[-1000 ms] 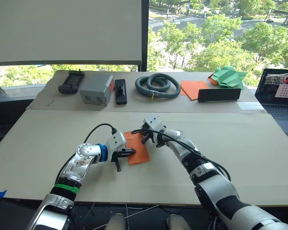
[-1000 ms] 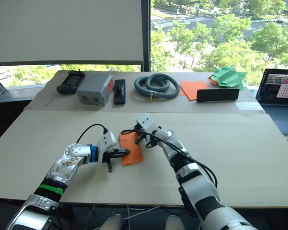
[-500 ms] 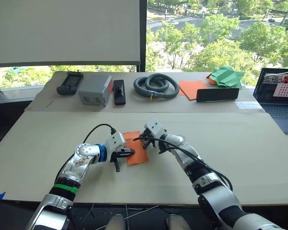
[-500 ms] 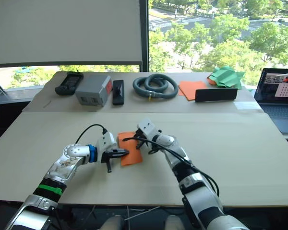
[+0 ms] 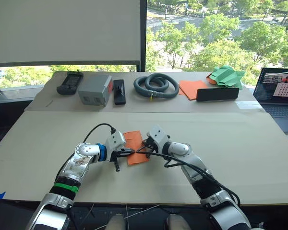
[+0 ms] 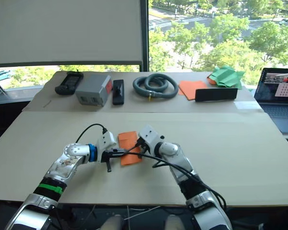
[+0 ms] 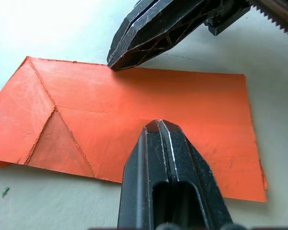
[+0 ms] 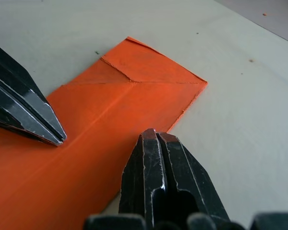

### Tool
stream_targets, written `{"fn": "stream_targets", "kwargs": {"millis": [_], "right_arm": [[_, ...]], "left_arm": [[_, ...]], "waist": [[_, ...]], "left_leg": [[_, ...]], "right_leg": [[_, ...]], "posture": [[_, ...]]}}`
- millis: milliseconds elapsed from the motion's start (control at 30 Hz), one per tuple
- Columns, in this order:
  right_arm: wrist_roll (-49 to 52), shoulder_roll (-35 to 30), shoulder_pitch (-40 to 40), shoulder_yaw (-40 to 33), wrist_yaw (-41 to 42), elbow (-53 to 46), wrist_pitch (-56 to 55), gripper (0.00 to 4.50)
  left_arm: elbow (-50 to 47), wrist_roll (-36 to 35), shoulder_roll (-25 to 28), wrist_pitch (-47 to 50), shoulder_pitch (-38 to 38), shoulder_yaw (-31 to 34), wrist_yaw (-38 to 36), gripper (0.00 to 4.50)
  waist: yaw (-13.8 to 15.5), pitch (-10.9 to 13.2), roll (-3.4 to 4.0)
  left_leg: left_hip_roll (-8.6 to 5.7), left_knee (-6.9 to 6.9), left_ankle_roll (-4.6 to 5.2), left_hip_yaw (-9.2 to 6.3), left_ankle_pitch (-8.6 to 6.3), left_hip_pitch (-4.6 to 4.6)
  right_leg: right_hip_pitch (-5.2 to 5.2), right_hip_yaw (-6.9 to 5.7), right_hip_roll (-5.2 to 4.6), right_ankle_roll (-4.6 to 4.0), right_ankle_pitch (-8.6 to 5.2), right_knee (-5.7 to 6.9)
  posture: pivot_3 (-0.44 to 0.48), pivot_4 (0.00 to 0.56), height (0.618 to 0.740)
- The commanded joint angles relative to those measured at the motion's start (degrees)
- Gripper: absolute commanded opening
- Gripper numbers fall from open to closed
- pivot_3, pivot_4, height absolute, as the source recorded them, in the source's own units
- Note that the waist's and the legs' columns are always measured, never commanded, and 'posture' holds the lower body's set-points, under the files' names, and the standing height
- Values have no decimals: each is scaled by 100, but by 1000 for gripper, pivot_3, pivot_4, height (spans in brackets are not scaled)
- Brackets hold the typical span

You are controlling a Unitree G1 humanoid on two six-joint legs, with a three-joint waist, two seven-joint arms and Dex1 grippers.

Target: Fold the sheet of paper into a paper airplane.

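Left claw [image 7: 158, 125], fingers closed, presses its tip on the orange sheet of paper [image 5: 136, 147], which lies flat mid-bench; the right claw [image 8: 154, 135], closed too, meets the sheet's opposite long edge. Thin, light and creased, the sheet would likely slide or tear, so pinning it flat and nudging an edge seems safest.

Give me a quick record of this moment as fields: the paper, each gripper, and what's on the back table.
paper: sheet of paper, orange, flat on the near table, creased, two corners folded in at one end
left gripper: left gripper shut, tip pressing on the paper about midway between its long edges
right gripper: right gripper shut, tip at one long edge
back table: remote, grey box, coiled grey hose, flat orange sheet, green folded paper, laptop
airplane: not yet formed
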Motion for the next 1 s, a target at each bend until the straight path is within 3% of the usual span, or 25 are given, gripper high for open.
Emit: {"fn": "stream_targets", "kwargs": {"millis": [33, 367, 1000], "right_arm": [[38, -72, -62, 5, 35, -437, 170, 19], [-80, -282, 336, 280, -17, -434, 751, 19], [313, -876, 1687, 581, 226, -2346, 1840, 19]], "left_arm": [[275, 216, 42, 142, 79, -195, -12, 0], [341, 220, 44, 96, 51, -198, -40, 0], [342, 209, 49, 85, 68, -247, -78, 0]], "waist": [[5, 0, -1], [91, 0, -5], [108, -11, -15]], "left_leg": [[0, 0, 0, 0, 0, 0], [0, 0, -7, 0, -4, 2], [1, 0, -29, 1, -18, 4]], "right_leg": [[0, -1, 0, 0, 0, 0], [1, -1, 0, 0, 0, -6], [4, -2, -3, 0, -2, -16]], "posture": [[0, 150, 711], [0, 150, 711], [0, 150, 711]]}}
